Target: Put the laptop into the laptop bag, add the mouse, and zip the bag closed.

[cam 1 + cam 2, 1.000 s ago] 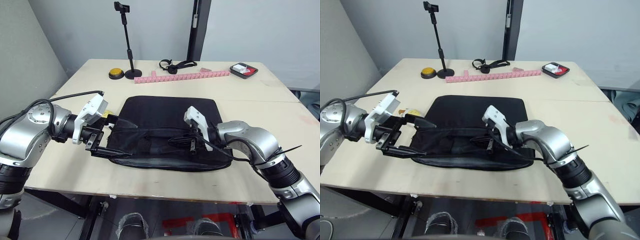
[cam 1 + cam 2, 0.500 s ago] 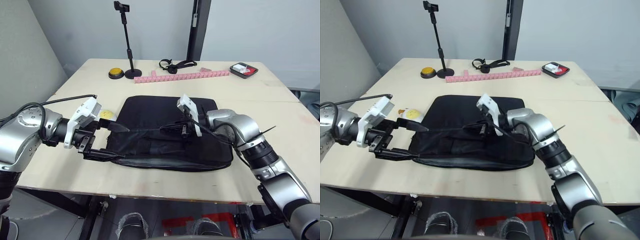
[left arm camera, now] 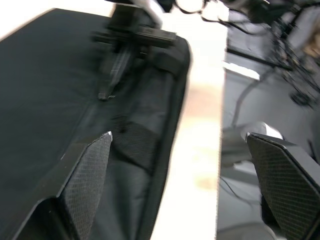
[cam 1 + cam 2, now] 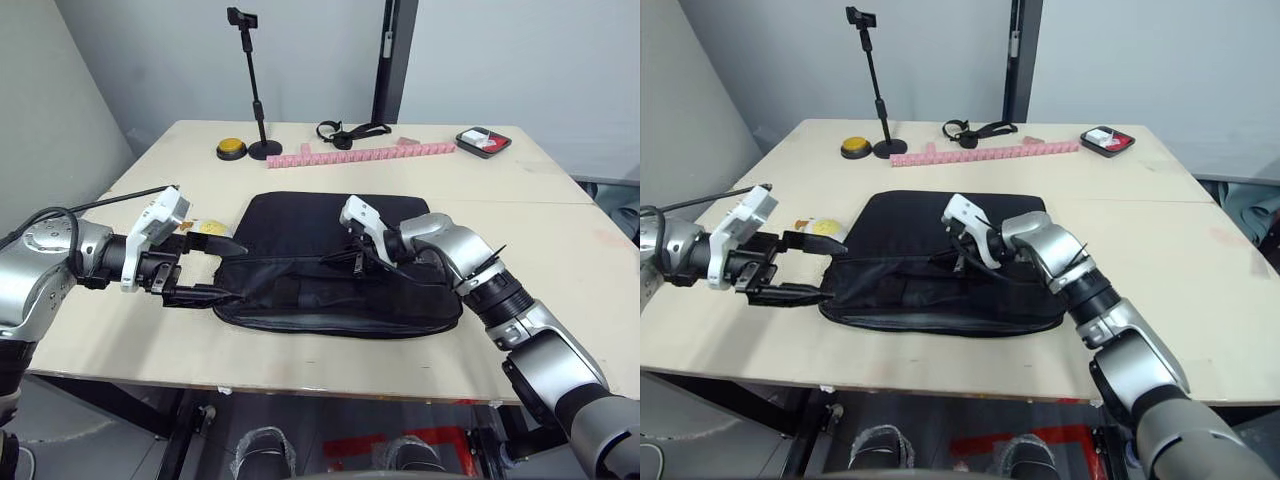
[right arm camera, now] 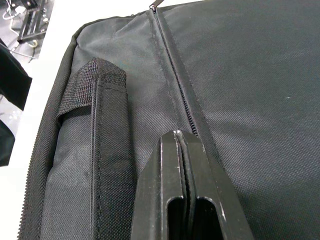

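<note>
One large black soft fabric laptop bag (image 4: 335,262) lies flat on the pale wooden bench (image 4: 560,250), long axis running across the robot's front, left to right, w/ its strap handles and front pocket on the near side. A zipper line (image 5: 176,82) runs along the bag's length (in the right wrist view the teeth ahead of the fingers look closed, up to the bag's corner). What is inside the bag cannot be seen.

Left hand (image 4: 205,270) hovers just off the bag's left end, well above the bench, its 2 black fingers spread wide apart and holding nothing; the near finger (image 3: 82,180) sits by the bag's edge. Right hand (image 4: 962,258) is over the bag's middle, fingers (image 5: 182,200) pressed tight together on the zipper line, pointing toward the robot's left; whether a pull tab sits between them cannot be told.

Just beyond the left hand, beside the bag's left far corner, sits 1 small round white-and-yellow mouse (image 4: 818,227).

Farther back: 1 long pink strip of joined blocks (image 4: 365,152), 1 round yellow puck on a dark base (image 4: 232,148), 1 black stand with a clamp on top (image 4: 255,80), 1 tangle of black strap (image 4: 350,129), and 1 small dark tray (image 4: 483,142) w/ white and red contents at the far right.
</note>
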Controlling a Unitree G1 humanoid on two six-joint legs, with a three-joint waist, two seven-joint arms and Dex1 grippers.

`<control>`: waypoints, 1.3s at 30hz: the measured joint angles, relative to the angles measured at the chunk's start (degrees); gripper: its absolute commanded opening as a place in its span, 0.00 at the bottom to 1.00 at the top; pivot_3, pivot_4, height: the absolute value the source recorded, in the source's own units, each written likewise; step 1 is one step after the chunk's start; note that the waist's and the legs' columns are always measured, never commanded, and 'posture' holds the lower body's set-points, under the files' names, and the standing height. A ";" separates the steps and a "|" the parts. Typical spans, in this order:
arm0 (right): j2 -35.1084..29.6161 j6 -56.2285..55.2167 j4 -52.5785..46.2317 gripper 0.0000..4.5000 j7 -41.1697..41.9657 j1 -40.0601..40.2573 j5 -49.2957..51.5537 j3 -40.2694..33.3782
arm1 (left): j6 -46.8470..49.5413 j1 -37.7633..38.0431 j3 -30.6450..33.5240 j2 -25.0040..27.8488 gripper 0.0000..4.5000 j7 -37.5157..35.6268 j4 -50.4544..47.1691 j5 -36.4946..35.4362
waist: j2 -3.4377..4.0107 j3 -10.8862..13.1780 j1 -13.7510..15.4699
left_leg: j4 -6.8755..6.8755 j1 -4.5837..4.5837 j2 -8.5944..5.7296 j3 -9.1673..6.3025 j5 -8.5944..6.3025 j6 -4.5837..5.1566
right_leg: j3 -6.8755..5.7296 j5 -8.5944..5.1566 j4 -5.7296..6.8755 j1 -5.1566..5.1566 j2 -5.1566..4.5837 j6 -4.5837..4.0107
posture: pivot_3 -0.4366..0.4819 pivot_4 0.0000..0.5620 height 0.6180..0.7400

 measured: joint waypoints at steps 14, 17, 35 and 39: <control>0.30 0.87 -0.08 0.02 0.91 -0.35 -1.83 -0.47 | -10.26 -15.58 1.83 -15.00 1.00 30.18 37.80 14.91 | -0.06 -0.15 0.54 | 0.07 -0.03 -0.01 -0.24 0.18 -0.22 | -0.08 0.01 0.18 0.01 0.05 0.03 | 0.48 0.27 1.00; 0.30 1.45 -0.87 0.02 1.11 -0.35 -2.14 -0.49 | -11.30 -20.99 2.40 -18.01 1.00 37.24 48.29 17.19 | -0.14 -0.20 0.68 | 0.08 -0.12 0.00 -0.36 0.23 -0.24 | -0.15 0.01 0.07 0.00 0.09 0.03 | 0.48 0.27 1.00; 0.25 4.22 -3.97 0.00 -0.19 0.70 -2.29 -1.22 | -7.96 -31.09 -0.24 -23.13 0.35 34.32 66.83 24.82 | -0.15 -0.20 0.84 | -0.08 -0.19 0.00 -0.36 0.24 -0.25 | -0.23 0.01 -0.21 0.04 0.06 0.02 | 0.48 0.27 1.00; 0.25 4.42 -4.22 0.00 -0.68 0.88 -2.29 -1.27 | -5.94 -31.42 -0.38 -23.08 0.02 32.01 66.05 25.40 | -0.15 -0.20 0.87 | -0.08 -0.18 0.00 -0.36 0.23 -0.24 | -0.22 0.01 -0.21 0.06 0.05 0.01 | 0.48 0.27 1.00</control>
